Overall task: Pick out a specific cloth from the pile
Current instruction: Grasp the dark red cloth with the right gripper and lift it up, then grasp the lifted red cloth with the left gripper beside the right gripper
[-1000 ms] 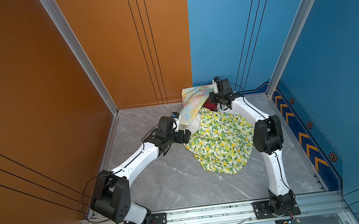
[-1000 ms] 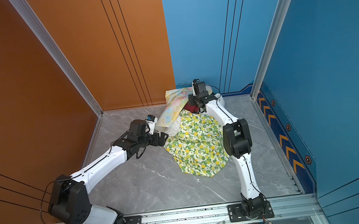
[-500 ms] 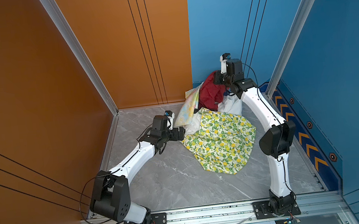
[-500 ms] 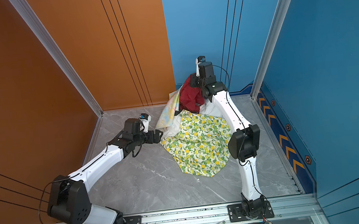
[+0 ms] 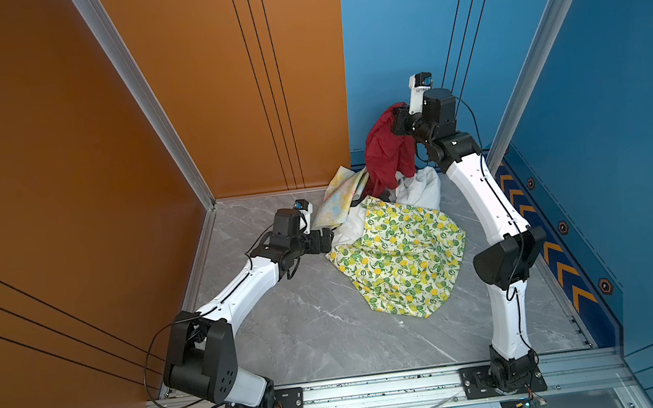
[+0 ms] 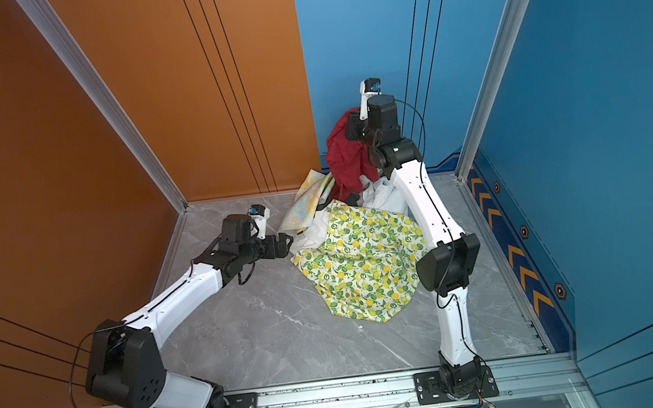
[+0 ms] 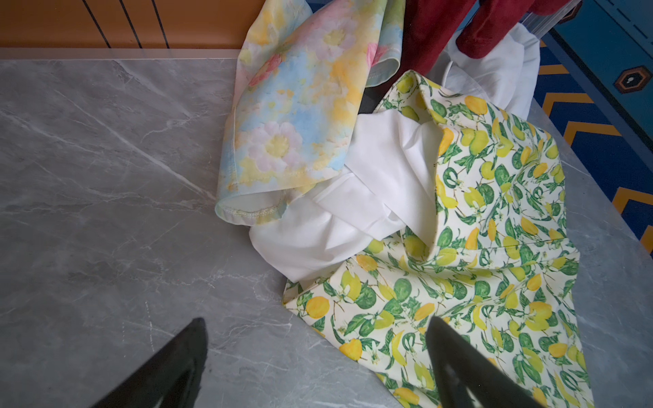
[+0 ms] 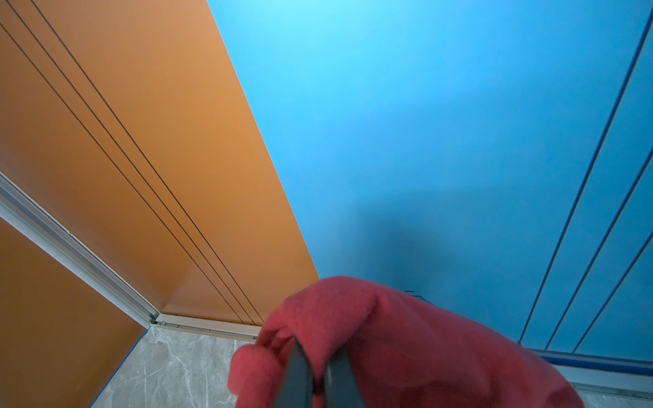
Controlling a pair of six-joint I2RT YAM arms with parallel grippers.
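In both top views the dark red cloth (image 5: 388, 152) (image 6: 349, 160) hangs raised above the pile at the back. My right gripper (image 5: 394, 122) (image 6: 351, 131) is shut on its top fold. The right wrist view shows the fingers pinching red fabric (image 8: 406, 335) at the gripper (image 8: 319, 353). The cloth's lower end still reaches the pile. The pile holds a lemon-print cloth (image 5: 402, 259), a pastel floral cloth (image 5: 341, 199) and a white cloth (image 5: 419, 190). My left gripper (image 5: 331, 238) (image 7: 316, 319) is open and empty, low at the pile's left edge, over the lemon-print cloth's corner (image 7: 353, 318).
The grey marbled table (image 5: 309, 324) is boxed in by an orange wall (image 5: 65, 201) on the left and a blue wall on the right, with a half orange, half blue wall behind. An aluminium post (image 5: 515, 116) stands close behind my right arm. A metal rail (image 5: 379, 391) runs along the front.
My right gripper has risen from the pile with the dark red cloth, pulling it up and toward the back wall. My left gripper has drawn back slightly to the left, still open.
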